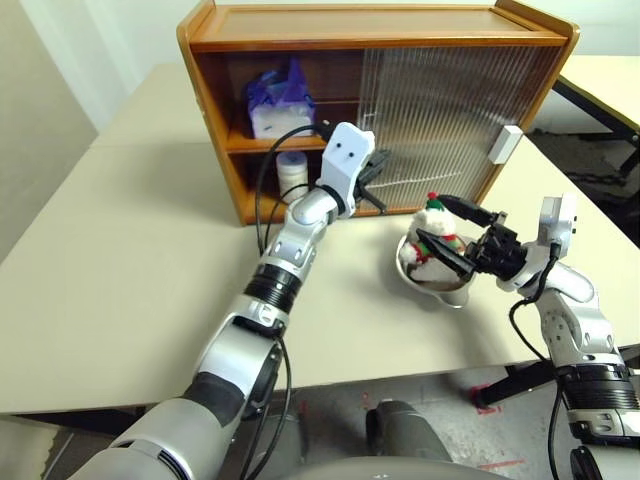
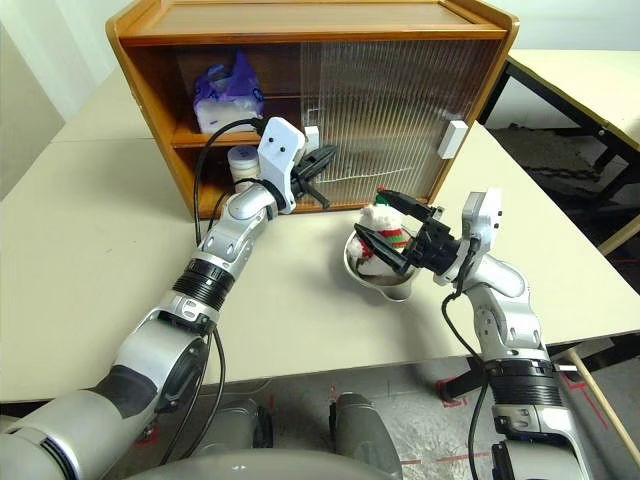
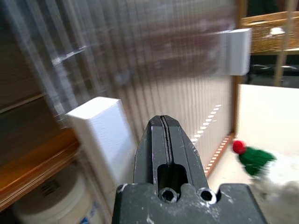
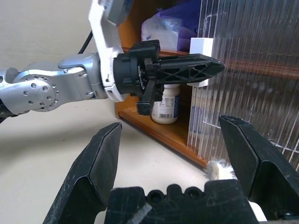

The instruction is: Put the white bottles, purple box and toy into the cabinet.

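The left gripper, fingers pressed together, pointed at the cabinet beside a white door handle. The right gripper stood spread around the toy in a metal bowl. The purple box sat on the upper shelf.

The cabinet stands open only at its left; ribbed doors close the right. The surface before it holds a metal bowl with the toy in it.

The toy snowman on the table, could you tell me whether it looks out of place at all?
Yes. The toy snowman sits inside a metal bowl on the table, not in the cabinet, where the purple box and a white bottle already are.
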Robot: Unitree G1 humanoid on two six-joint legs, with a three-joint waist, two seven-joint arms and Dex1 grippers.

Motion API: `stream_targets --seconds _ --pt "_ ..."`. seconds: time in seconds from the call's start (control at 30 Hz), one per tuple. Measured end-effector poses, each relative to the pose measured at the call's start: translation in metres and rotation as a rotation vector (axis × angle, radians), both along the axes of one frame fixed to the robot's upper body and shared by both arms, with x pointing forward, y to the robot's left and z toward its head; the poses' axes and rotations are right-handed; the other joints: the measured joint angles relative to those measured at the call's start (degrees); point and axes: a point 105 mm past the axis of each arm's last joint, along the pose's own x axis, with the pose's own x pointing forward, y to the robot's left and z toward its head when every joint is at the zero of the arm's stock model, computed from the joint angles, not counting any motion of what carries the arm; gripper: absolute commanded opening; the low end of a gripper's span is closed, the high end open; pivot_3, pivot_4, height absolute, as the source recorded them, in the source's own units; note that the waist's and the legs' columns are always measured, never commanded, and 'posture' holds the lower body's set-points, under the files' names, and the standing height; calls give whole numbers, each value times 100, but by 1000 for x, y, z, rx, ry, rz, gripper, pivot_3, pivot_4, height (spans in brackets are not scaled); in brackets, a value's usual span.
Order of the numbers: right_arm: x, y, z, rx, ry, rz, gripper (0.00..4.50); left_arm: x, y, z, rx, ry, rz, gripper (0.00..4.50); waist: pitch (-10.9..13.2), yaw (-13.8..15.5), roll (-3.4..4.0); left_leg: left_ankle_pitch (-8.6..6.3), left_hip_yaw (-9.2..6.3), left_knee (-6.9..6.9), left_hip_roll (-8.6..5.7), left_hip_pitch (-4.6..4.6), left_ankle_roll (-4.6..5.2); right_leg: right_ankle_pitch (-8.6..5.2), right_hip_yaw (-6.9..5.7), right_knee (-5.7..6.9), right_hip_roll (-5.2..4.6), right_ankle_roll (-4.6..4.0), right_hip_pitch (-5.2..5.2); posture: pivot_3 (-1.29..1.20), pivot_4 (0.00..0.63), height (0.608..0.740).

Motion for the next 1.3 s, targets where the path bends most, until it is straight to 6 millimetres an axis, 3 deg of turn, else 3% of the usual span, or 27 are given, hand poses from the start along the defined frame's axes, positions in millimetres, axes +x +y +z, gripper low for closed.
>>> stream_targets --seconds 0.7,1.3 --pt "-1 0 -2 -2 5 11 4500 6 9 3 -11 21 96 16 0 -37 0 -5 2 0 2 5 -9 4 2 3 6 -4 0 45 0 740" --pt "-2 3 -4 -1 7 21 4500 2 52 3 7 5 203 16 -1 -148 2 -9 5 0 4 31 -17 12 4 15 6 -9 7 68 0 740"
